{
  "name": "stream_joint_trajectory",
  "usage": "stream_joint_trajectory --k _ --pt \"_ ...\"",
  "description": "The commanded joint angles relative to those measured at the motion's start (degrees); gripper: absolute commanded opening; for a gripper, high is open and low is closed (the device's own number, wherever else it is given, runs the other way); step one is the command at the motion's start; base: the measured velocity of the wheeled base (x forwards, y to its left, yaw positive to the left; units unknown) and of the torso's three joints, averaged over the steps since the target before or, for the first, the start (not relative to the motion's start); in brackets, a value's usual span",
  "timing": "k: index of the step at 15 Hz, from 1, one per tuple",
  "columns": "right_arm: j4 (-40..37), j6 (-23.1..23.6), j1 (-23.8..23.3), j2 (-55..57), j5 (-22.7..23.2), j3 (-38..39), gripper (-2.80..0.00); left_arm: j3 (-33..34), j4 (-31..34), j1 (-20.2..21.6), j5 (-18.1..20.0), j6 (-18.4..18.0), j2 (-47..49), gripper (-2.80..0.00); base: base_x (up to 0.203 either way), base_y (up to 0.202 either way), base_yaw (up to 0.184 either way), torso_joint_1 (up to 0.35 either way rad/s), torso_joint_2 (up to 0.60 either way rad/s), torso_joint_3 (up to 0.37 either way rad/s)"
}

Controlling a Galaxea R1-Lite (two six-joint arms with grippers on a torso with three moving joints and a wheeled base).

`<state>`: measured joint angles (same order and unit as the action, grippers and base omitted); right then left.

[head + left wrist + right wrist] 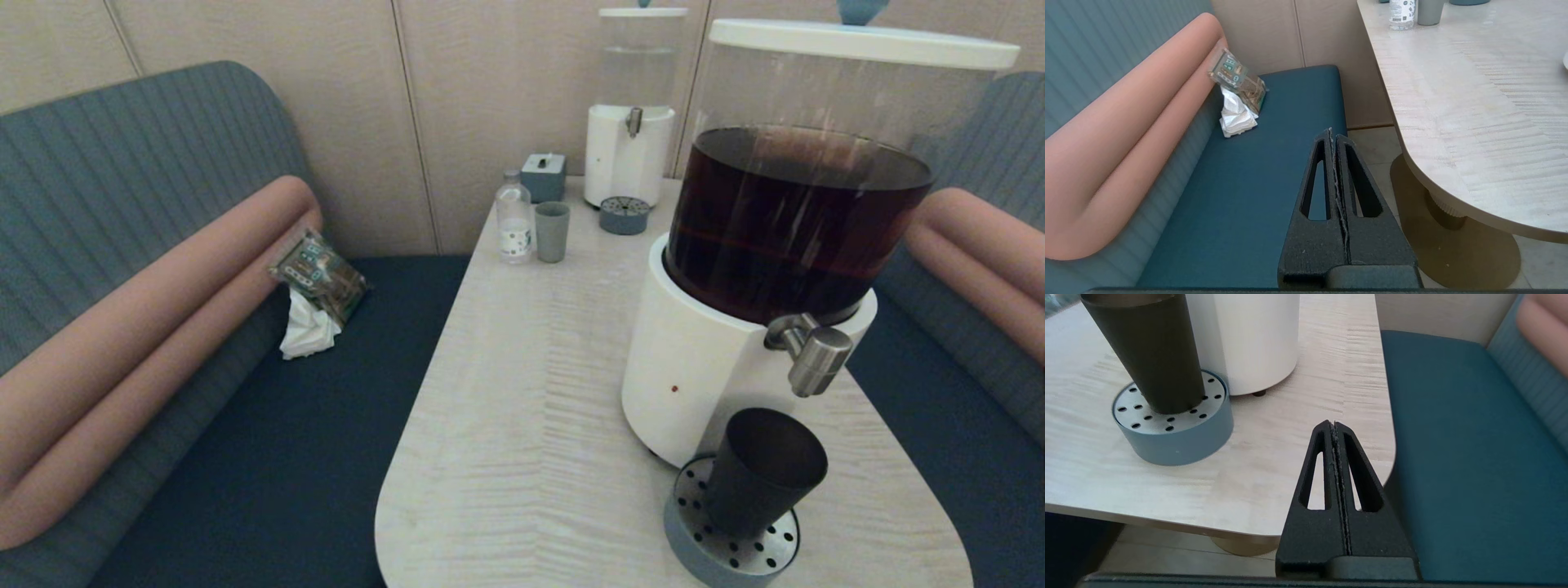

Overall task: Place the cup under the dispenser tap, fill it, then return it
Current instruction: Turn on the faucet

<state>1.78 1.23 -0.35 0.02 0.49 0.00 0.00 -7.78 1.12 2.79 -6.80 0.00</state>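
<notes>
The matte black cup (763, 472) stands upright on the round perforated drip tray (727, 549), directly below the brushed-steel dispenser tap (812, 355) of the large white-based dispenser (702, 367) holding dark brown liquid. The right wrist view shows the cup (1149, 351) on the tray (1175, 433) by the white base. My right gripper (1334, 424) is shut and empty, near the table's front right corner, apart from the cup. My left gripper (1332, 131) is shut and empty, low beside the table over the blue bench seat. Neither arm appears in the head view.
At the table's far end stand a slimmer clear-liquid dispenser (630, 122) with its own small tray (624, 216), a grey-green tumbler (552, 232), a small water bottle (513, 217) and a grey box (544, 176). A packet and tissue (314, 294) lie on the left bench.
</notes>
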Motion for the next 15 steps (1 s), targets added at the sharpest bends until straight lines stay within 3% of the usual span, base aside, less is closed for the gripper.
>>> stream_joint_trajectory --k 1,5,13,15 --pt "-0.4 1.9 0.0 0.0 0.1 0.6 -2.80 2.3 0.0 0.1 0.0 0.0 0.1 -2.80 0.000 0.000 0.000 0.000 0.00 0.000" --pt "-0.5 6.3 0.0 0.0 0.2 0.5 -2.80 2.3 0.0 0.0 0.0 -0.1 0.1 -2.80 0.000 0.000 0.000 0.000 0.00 0.000" --pt "-5.1 5.0 0.0 -0.1 0.1 -2.2 -2.80 2.3 0.0 0.0 0.0 -0.1 0.1 -2.80 0.000 0.000 0.000 0.000 0.00 0.000" --pt "-6.7 3.8 0.0 3.8 -0.3 -9.8 -2.80 2.3 0.0 0.0 0.0 -0.1 0.1 -2.80 0.000 0.000 0.000 0.000 0.00 0.000"
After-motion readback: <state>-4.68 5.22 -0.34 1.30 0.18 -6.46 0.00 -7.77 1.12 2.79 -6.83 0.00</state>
